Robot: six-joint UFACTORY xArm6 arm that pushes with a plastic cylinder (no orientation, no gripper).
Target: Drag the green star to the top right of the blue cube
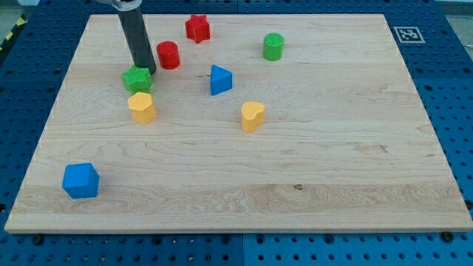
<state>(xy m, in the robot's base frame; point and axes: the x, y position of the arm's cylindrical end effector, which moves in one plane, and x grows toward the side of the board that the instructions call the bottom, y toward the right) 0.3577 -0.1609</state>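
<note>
The green star [137, 79] lies in the upper left part of the wooden board [332, 170]. My tip [145, 69] is at the star's upper right edge, touching or nearly touching it. The rod rises toward the view's top. The blue cube [80, 181] sits near the board's lower left corner, far below the star.
A yellow hexagon block [141, 107] sits just below the green star. A red cylinder [168, 55] is right of my tip. A red star [197, 28], a green cylinder [273, 46], a blue triangle [220, 80] and a yellow heart [252, 116] lie further right.
</note>
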